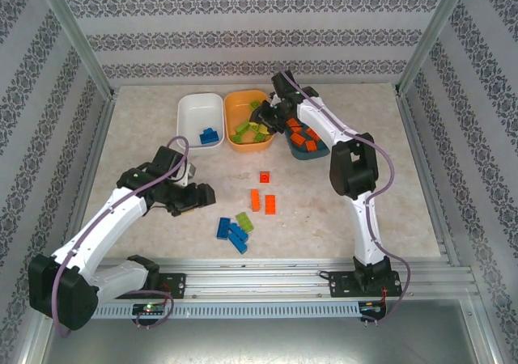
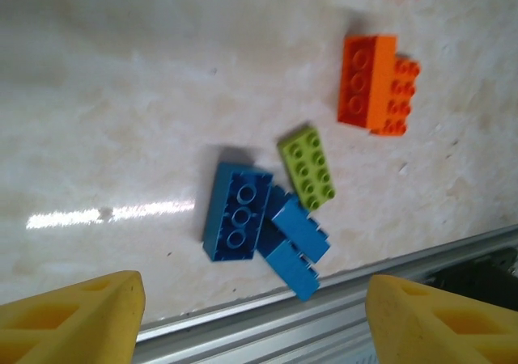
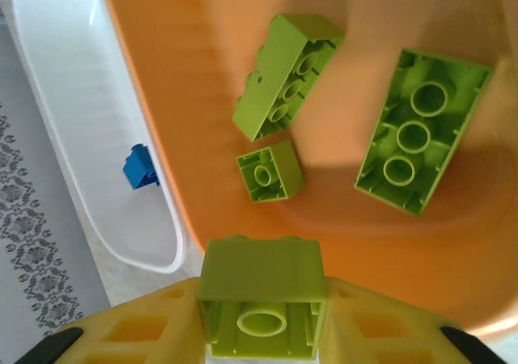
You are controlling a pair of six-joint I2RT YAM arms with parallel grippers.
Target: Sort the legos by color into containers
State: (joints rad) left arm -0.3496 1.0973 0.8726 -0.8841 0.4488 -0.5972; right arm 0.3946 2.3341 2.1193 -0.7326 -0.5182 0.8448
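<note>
My right gripper [image 3: 263, 319] is shut on a small lime green lego [image 3: 263, 287] and holds it above the orange container [image 3: 202, 97] [image 1: 247, 121], where several green legos [image 3: 283, 77] lie. In the top view that gripper [image 1: 267, 118] hangs over the orange tub. My left gripper [image 2: 255, 323] [image 1: 194, 199] is open with nothing between its yellow fingers [image 2: 73, 315]. It hovers near the table's front edge, just short of three blue legos [image 2: 239, 212], a green one [image 2: 307, 167] and an orange pair [image 2: 368, 82]. The white container [image 1: 201, 119] holds blue legos [image 1: 211, 136]. The dark teal container [image 1: 312, 151] holds orange ones.
One more small orange lego [image 1: 265, 176] lies alone mid-table. The metal rail [image 2: 324, 315] runs along the front edge, right beside the blue legos. Patterned walls and frame posts [image 1: 77, 40] close in the table on three sides.
</note>
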